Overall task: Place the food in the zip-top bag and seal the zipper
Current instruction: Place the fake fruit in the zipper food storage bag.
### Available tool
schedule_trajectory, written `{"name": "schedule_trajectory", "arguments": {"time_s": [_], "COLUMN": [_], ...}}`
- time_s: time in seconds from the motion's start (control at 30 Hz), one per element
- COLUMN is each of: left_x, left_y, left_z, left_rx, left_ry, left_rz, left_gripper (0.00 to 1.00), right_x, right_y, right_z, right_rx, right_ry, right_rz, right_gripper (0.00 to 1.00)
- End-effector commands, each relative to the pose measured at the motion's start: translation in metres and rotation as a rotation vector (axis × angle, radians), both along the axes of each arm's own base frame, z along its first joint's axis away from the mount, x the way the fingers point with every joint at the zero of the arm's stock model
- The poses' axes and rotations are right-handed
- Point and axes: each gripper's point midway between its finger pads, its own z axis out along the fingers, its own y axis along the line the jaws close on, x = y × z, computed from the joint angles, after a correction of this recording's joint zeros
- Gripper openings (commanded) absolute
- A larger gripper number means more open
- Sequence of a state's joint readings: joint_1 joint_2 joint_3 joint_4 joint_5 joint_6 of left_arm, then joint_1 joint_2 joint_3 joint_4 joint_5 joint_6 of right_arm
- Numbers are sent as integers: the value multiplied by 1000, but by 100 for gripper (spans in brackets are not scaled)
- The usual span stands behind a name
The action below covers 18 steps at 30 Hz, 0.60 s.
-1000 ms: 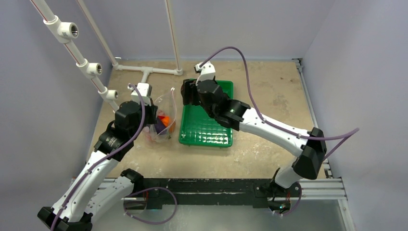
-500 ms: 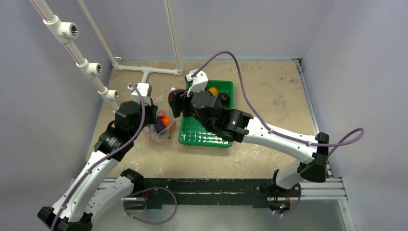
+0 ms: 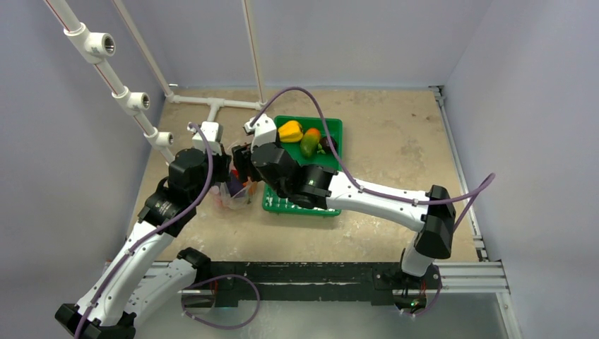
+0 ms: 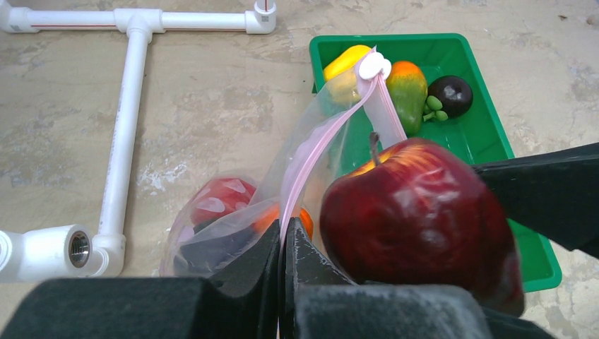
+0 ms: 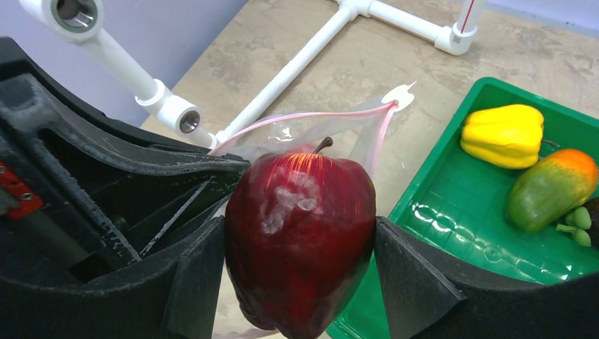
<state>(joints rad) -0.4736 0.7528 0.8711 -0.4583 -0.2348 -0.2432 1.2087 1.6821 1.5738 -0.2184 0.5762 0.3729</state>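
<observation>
Apple (image 5: 300, 233) sits clamped in right tool (image 5: 302, 279), stem end toward bag (image 4: 233, 219).

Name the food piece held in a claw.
The dark red apple, pinched in the right claw; the yellow pepper and green-orange mango lie loose in the green tray.

A green tray (image 4: 487, 148) sits on the tan table (image 3: 395, 134); white pipes (image 4: 131, 92), seemingly PVC, lie far-left.

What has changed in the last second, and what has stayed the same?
The right gripper, shut on the dark red apple, swung left from above the green tray to the zip-top bag's mouth. The left gripper stayed clamped on the zipper; bag and tray did not move.
</observation>
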Motion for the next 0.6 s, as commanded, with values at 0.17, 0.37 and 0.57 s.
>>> {"name": "schedule_trajectory", "arguments": {"time_s": [0.17,0.37,0.57], "left_x": [1,0,0], "left_y": [-2,-3,-3], "left_z": [9,9,9], "left_rx": [-21,-23,-23], "left_ry": [-32,-34,-33], "left_rz": [-7,-10,-11], "left_gripper": [0,0,0], "right_x": [0,2,0], "right_y": [21,23,19], "right_z": [25,21,24], "right_rx": [82,80,92], "right_ry": [-34,-32,-20], "right_rz": [32,19,10], "right_gripper": [58,80,92]}}
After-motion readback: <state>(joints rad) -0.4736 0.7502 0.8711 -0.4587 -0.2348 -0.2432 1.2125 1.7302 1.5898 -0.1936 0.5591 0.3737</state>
